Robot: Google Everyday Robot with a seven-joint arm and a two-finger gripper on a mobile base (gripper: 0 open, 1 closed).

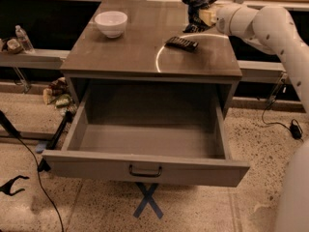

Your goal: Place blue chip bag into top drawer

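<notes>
bag in the grip at the back right corner, open drawer lower and nearer

the two-finger gripper, on the end of the white arm reaching in from the right of the view, sits over the back right corner of the grey-brown table top. it looks closed on the blue chip bag, a small crumpled navy foil packet with pale print. the bag bunches up on the side away from the arm and seems held clear of the surface, though the contact itself is hard to make out.

the top drawer, a wide deep grey-brown box with a small dark metal handle on its front panel, stands pulled out. it is well apart from the bag: nearer the camera, lower, and more toward the table's middle. the carry would likely run forward over the table's front edge, then down into the box. a flat black ribbed bar lies on the top just in front of the bag, under that path. a white ceramic bowl stands well off to the other side.
</notes>
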